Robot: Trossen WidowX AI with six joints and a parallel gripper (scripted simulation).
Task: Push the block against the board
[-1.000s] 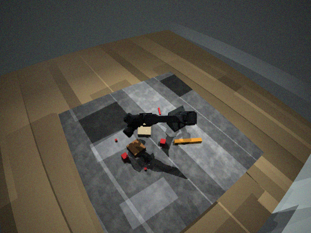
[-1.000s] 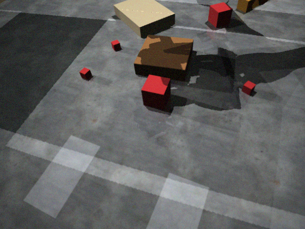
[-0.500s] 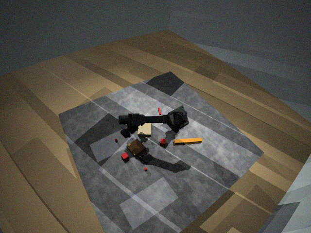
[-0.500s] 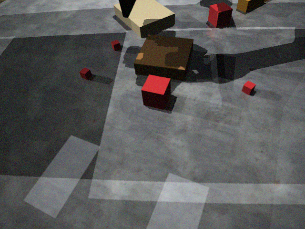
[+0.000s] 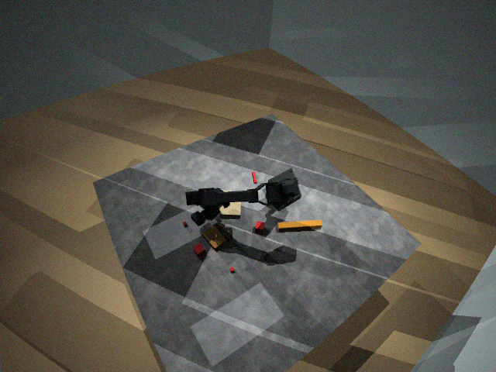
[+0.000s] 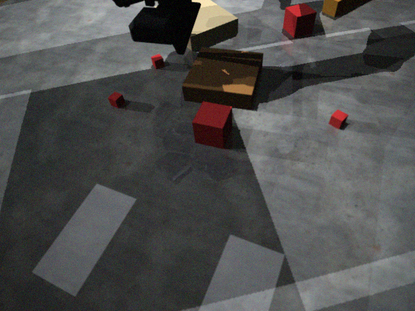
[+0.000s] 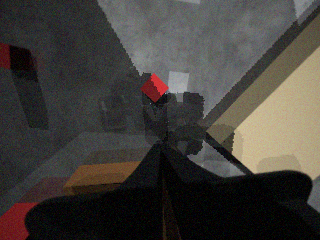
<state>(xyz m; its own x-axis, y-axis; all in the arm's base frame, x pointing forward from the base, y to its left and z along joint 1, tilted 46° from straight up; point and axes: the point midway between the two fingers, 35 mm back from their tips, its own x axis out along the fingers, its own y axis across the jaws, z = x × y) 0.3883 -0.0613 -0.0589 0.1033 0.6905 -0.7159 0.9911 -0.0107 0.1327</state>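
Observation:
The brown square block [image 5: 215,235] [image 6: 221,75] [image 7: 105,176] lies flat, mostly in shadow. The cream flat block [image 5: 230,210] [image 6: 214,18] [image 7: 280,115] lies close behind it at a different angle; my arm partly covers it. The long orange board [image 5: 299,225] [image 6: 338,6] lies well apart to the right, partly cut off in the exterior view. My gripper [image 6: 181,52] [image 7: 159,148] is shut with nothing between its fingers. In the exterior view its tip shows just left of the brown block's far edge, near the cream block. Whether it touches either is unclear.
A red cube [image 5: 198,250] [image 6: 212,124] lies close to the brown block's near side. Another red block [image 5: 259,227] [image 6: 299,21] stands between cream block and orange board. Small red cubes [image 6: 157,61] [image 7: 155,88] lie around; a red strip [image 5: 254,177] lies behind the arm.

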